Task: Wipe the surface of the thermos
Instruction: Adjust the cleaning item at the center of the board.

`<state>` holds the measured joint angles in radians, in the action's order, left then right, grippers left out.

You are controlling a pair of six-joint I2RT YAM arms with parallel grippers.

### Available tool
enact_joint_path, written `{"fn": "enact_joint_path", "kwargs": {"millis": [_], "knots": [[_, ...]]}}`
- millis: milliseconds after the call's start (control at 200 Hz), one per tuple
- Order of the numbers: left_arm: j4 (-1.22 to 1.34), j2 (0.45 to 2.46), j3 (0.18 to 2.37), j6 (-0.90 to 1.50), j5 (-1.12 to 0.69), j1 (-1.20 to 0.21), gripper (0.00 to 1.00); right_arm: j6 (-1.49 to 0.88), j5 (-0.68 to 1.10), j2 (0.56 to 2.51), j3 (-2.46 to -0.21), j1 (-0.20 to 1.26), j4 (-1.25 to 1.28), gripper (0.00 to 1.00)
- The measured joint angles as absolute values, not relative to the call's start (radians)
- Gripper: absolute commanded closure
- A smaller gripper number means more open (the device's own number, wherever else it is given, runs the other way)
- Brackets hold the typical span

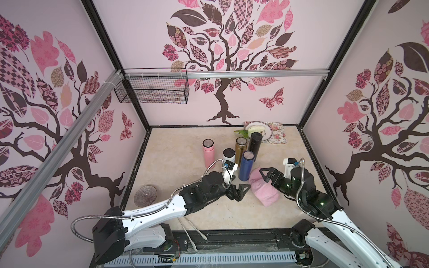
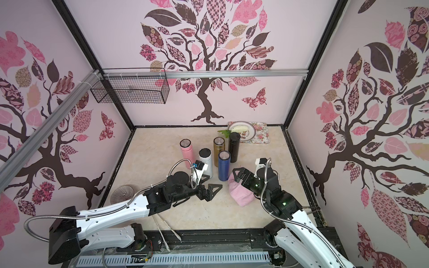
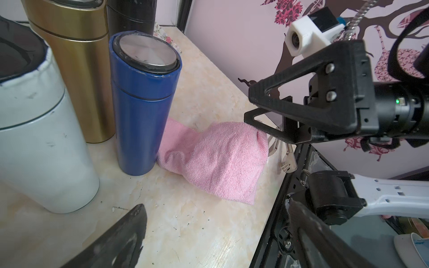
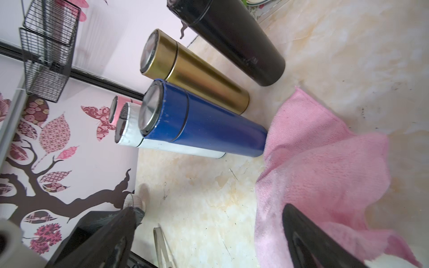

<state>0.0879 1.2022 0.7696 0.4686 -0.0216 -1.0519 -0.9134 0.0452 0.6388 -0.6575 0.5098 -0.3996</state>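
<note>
Wiping is not yet started: the pink cloth [image 1: 264, 193] lies on the counter [image 1: 183, 171] against the blue thermos [image 1: 247, 166]. The right hand [image 1: 263, 178] is open over the cloth, and the left hand [image 1: 240, 192] is open and empty.

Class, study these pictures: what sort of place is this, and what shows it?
Probably a robot test booth, not a home: tree-decal walls on an aluminium frame, a marble-look tabletop, and a left arm and right arm mounted at its front.

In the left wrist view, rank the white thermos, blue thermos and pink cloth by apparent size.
1. white thermos, but it sits nearest the camera, so true size is unsure.
2. blue thermos and pink cloth look about alike.
</note>
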Motion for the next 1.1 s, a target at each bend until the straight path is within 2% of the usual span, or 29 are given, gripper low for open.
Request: {"fn": "enact_joint_path", "kwargs": {"millis": [320,570,695,855,1100], "knots": [[0.142,1.451,0.912,0.476,-0.073,-1.135,0.02,-0.941,0.057,0.670,-0.694,0.509,-0.374,0.00],[0.170,1.606,1.009,0.503,-0.111,-1.140,0.18,-0.978,0.080,0.635,-0.693,0.509,-0.332,0.00],[0.170,1.687,1.055,0.525,-0.108,-1.142,0.44,-1.001,0.106,0.633,-0.684,0.509,-0.289,0.00],[0.169,1.745,1.066,0.545,-0.088,-1.143,1.00,-1.015,0.118,0.627,-0.666,0.509,-0.279,0.00],[0.112,1.777,1.093,0.551,-0.058,-1.145,1.00,-0.969,0.030,0.595,-0.730,0.509,-0.331,0.00]]}}
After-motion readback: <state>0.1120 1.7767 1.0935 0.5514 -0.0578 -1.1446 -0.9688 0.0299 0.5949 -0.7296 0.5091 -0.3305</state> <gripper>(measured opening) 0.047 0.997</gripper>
